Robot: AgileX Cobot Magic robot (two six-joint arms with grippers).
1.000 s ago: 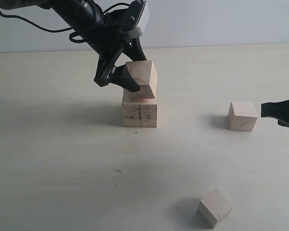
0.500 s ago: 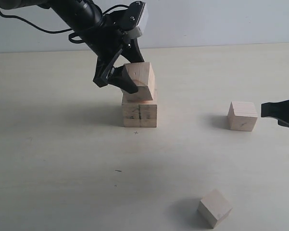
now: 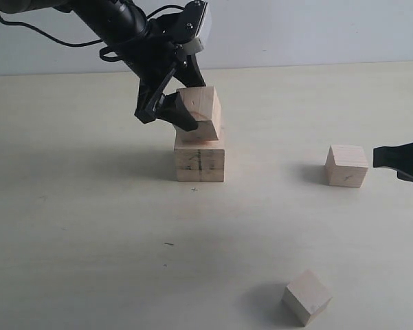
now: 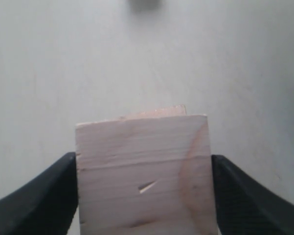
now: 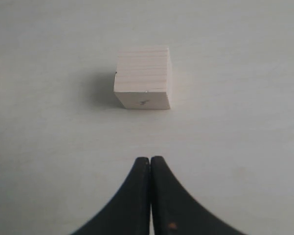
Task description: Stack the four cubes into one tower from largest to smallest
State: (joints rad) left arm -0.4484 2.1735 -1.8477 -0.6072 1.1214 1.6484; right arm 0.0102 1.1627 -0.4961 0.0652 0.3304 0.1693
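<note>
The largest cube (image 3: 200, 163), marked by a dark seam line, stands on the table left of centre. My left gripper (image 3: 192, 117) is shut on a cube with reddish grain arcs (image 3: 201, 111) (image 4: 144, 174), holding it tilted with its lower edge touching the largest cube's top. A black finger (image 4: 36, 200) presses each side of it. A smaller cube (image 3: 346, 165) (image 5: 143, 77) sits at the right. My right gripper (image 5: 150, 159) is shut and empty, a short way from that cube, its tip (image 3: 398, 157) at the right edge. Another small cube (image 3: 306, 296) lies near the front.
The pale wooden table (image 3: 89, 240) spreads wide around the cubes, with a grey wall (image 3: 316, 31) behind it. The left arm (image 3: 117, 27) and its cables reach in from the upper left.
The left gripper has kept the held cube in almost the same place. The right gripper and the other cubes have stayed still.
</note>
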